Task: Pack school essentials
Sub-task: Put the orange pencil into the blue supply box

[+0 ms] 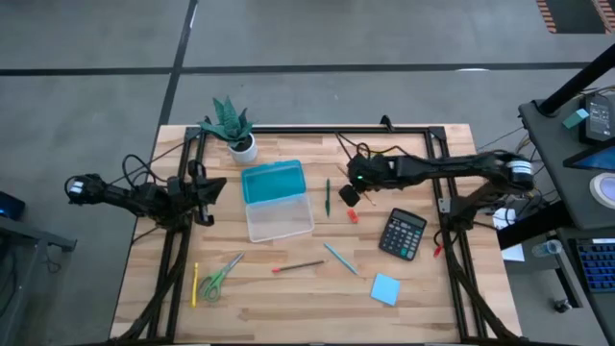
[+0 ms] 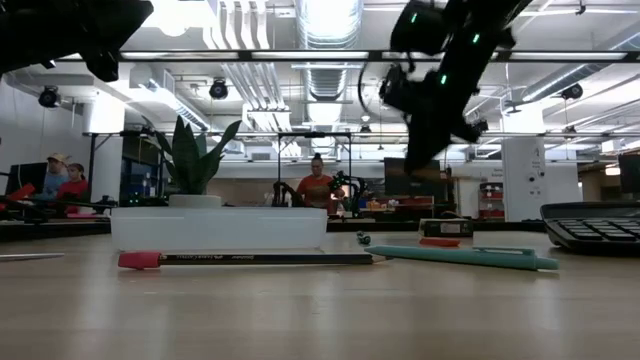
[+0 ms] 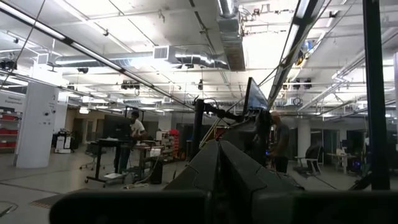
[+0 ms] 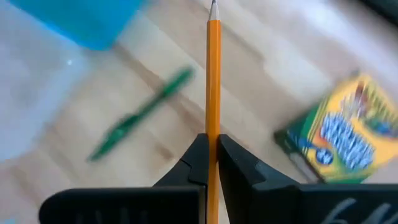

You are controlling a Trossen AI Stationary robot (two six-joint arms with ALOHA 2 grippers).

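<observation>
My right gripper (image 4: 212,158) hangs above the table's middle (image 1: 348,195), shut on an orange pencil (image 4: 213,74). Below it lie a green pen (image 4: 143,115) and the yellow-green crayon box (image 4: 339,140). A clear box (image 1: 281,219) with its blue lid (image 1: 272,181) stands left of the gripper. Scissors (image 1: 221,277), a yellow pencil (image 1: 195,284), a red-ended pencil (image 1: 298,266), a teal pen (image 1: 340,258), a red piece (image 1: 353,216) and the blue sticky pad (image 1: 385,288) lie toward the near edge. My left gripper (image 3: 217,163) waits shut at the table's left (image 1: 207,187). My right gripper pinches the orange pencil's shaft (image 4: 213,134) between its two fingers. The pencil runs across the fingers and sticks out on both sides of them. The fingers slant down from the table's right side. The pencil is lifted clear of the table.
A potted plant (image 1: 233,125) stands at the far left beside the box. A black calculator (image 1: 403,234) lies at the right. Dark frame rails (image 1: 452,259) run along both sides of the wooden table. People show in the room beyond.
</observation>
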